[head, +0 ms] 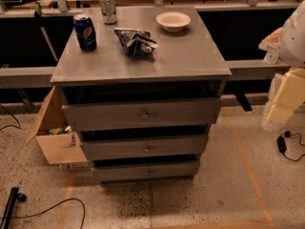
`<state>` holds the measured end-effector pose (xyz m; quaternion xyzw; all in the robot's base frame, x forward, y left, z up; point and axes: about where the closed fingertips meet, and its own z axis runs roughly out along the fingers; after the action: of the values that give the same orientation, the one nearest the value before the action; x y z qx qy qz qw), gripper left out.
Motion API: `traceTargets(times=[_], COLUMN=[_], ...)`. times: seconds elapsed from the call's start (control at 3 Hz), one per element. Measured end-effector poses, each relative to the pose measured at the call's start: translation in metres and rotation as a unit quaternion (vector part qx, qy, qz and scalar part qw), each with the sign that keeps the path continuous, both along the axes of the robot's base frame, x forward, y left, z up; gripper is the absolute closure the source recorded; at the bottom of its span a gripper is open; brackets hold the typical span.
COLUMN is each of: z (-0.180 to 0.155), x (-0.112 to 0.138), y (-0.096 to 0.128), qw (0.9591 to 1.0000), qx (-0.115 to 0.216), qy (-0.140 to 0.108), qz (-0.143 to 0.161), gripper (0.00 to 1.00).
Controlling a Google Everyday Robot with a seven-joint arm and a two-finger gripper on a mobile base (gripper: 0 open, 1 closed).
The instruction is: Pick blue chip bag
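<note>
The blue chip bag (pixel 135 41), a crumpled dark-blue foil bag with white and silvery patches, lies near the middle of the grey cabinet top (pixel 181 61). My arm shows as pale cream and white parts at the right edge of the view. The gripper (pixel 270 46) sits there, off the cabinet's right side and well above the height of its top. It is well to the right of the bag and touches nothing on the cabinet.
A blue Pepsi can (pixel 85 32) stands left of the bag, a silver can (pixel 108 7) behind it, and a white bowl (pixel 173 21) at the back right. The cabinet has three drawers (pixel 143 114). An open cardboard box (pixel 55 135) and cables (pixel 286 144) lie on the floor.
</note>
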<state>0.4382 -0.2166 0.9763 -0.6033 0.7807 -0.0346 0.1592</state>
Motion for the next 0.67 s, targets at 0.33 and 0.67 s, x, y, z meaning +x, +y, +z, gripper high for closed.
traceTargets(times=[0.33, 0.67], z=[0.0, 0.006], x=[0.0, 0.02], y=[0.0, 0.014], qw=[1.0, 0.9992], qx=[0.0, 0.03], qy=[0.0, -0.025], qz=[0.0, -0.009], gripper=[0.0, 0.0])
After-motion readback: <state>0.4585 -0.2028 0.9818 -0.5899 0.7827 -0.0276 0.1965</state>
